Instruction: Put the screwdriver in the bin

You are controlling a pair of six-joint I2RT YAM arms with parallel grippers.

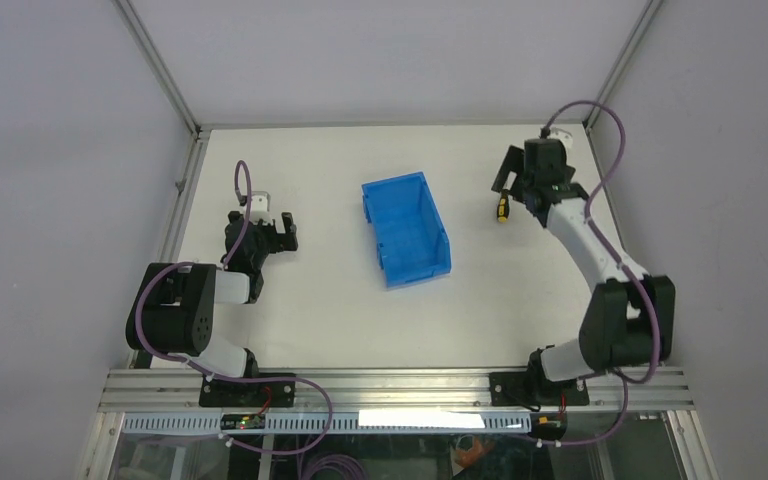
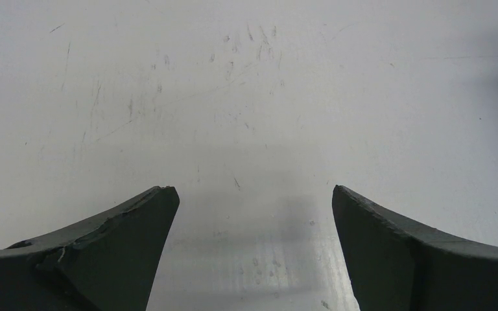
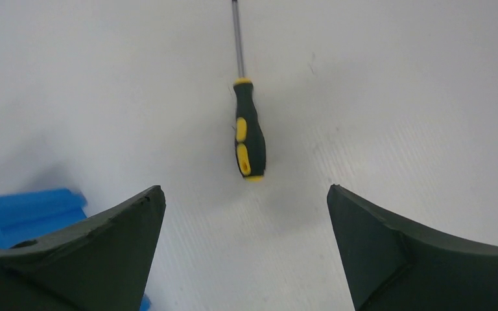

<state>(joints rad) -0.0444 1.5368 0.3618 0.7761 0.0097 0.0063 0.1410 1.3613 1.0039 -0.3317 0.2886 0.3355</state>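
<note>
The screwdriver (image 3: 248, 139), with a yellow-and-black handle and a thin metal shaft, lies flat on the white table. In the top view only its handle end (image 1: 502, 209) shows, right of the bin, beneath my right gripper. The blue bin (image 1: 405, 229) stands empty at the table's middle; one corner of it (image 3: 32, 208) shows at the lower left of the right wrist view. My right gripper (image 3: 245, 189) is open and empty, held above the table with the handle just ahead of its fingertips. It also shows in the top view (image 1: 516, 188). My left gripper (image 2: 255, 189) (image 1: 284, 232) is open and empty over bare table, left of the bin.
Metal frame rails run along the table's left (image 1: 182, 190) and back edges. Grey walls close in the back and sides. The two arm bases stand on the near rail (image 1: 390, 385). The right arm's purple cable (image 1: 600, 120) loops over the back right corner.
</note>
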